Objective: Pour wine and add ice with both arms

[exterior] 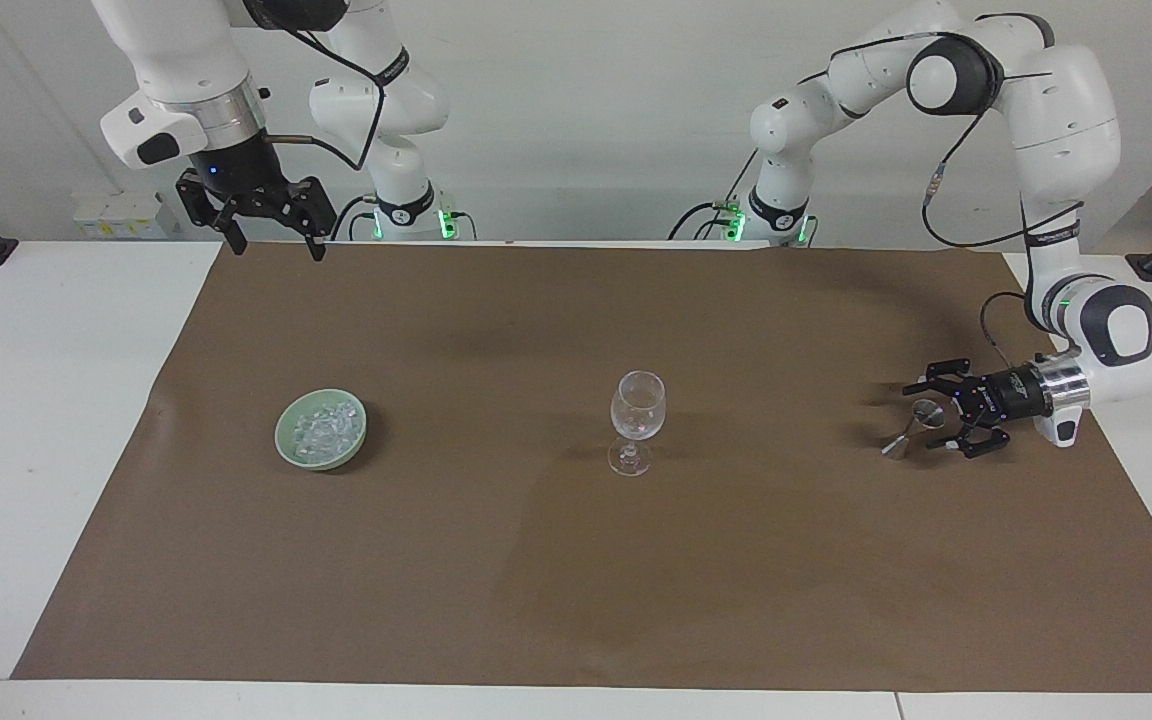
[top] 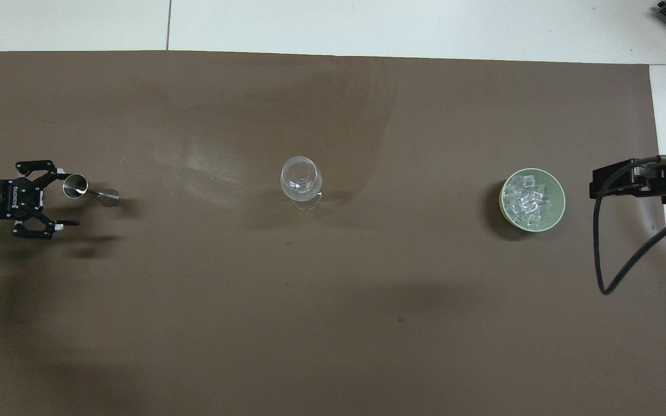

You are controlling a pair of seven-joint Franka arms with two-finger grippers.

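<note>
The left gripper (exterior: 928, 420) lies low and turned sideways at the left arm's end of the brown mat (exterior: 576, 560), its fingers spread wide with nothing gripped. A small metal jigger (exterior: 914, 428) stands on the mat right at the fingertips, its upper cup between the two open fingers in the facing view; whether a finger touches it cannot be told. In the overhead view the jigger (top: 87, 190) sits just off one fingertip of the left gripper (top: 67, 198). Toward the middle of the table from that gripper, well apart from it, an upright clear wine glass (exterior: 636, 420) stands on its foot. The right gripper (exterior: 272, 243) hangs high in the air over the right arm's end of the mat, pointing downward, its fingers also wide apart and empty. The right arm waits there. In from the right gripper, nearer the middle of the table and down on the mat, rests a pale green bowl (exterior: 288, 445), and the ice (exterior: 326, 428) is heaped inside it as small clear chunks, well apart from the wine glass.
</note>
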